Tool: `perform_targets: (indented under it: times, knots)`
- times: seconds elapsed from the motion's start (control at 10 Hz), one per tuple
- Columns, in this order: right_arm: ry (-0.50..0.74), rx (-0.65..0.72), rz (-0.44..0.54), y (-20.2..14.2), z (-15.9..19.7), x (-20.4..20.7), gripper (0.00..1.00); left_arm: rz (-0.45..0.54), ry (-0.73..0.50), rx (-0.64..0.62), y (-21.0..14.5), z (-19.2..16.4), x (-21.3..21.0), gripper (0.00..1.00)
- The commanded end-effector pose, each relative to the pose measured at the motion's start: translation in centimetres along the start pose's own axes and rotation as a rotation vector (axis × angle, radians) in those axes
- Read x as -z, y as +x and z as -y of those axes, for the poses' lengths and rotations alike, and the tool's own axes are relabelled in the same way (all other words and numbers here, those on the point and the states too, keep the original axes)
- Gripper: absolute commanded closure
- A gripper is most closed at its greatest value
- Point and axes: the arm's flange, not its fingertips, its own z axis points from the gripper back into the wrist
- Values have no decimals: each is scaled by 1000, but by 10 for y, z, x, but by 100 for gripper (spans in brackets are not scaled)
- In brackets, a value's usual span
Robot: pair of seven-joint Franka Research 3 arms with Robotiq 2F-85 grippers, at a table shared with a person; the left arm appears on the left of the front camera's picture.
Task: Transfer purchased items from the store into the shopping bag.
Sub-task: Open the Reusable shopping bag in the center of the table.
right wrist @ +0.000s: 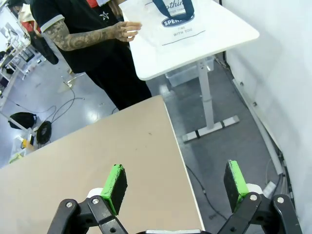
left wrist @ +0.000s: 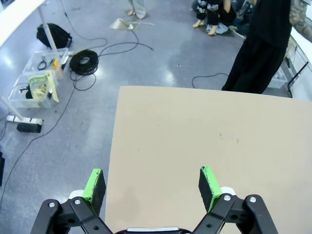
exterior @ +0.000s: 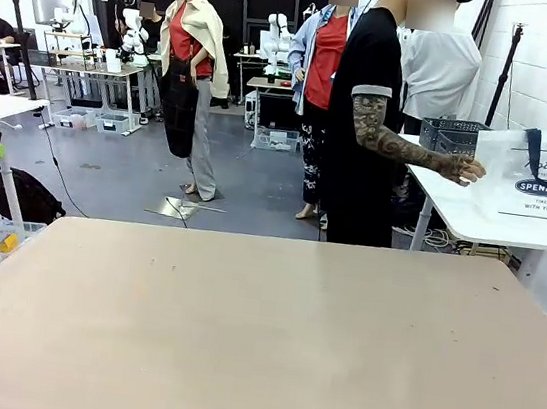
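The shopping bag (exterior: 542, 177), whitish with navy handles and dark print, stands on a white side table (exterior: 483, 224) at the far right. It appears again at the top of the right wrist view (right wrist: 170, 19). A person's hand (exterior: 463, 169) touches the bag's left edge. Behind the bag sits the store (exterior: 451, 134), a dark grey slotted basket. What the basket holds is hidden. My left gripper (left wrist: 152, 187) hangs open above the beige table's left edge. My right gripper (right wrist: 176, 184) hangs open over that table's right edge. Nothing is between either pair of fingers.
The beige table (exterior: 256, 333) spreads bare across the foreground. The person in black (exterior: 363, 126) stands between it and the side table. Clear bins (left wrist: 36, 78) and cables lie on the floor to the left. A white wall runs along the right side.
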Motion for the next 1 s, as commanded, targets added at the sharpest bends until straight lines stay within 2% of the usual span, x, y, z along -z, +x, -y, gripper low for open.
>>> perform_targets:
  times: [0.0, 0.9]
  knots:
    - [0, 18, -2, -1, -1, -1, 0, 10, 3, -18, 1, -1, -1, 0]
    - [0, 18, -2, -1, -1, -1, 0, 10, 3, -18, 1, -1, -1, 0]
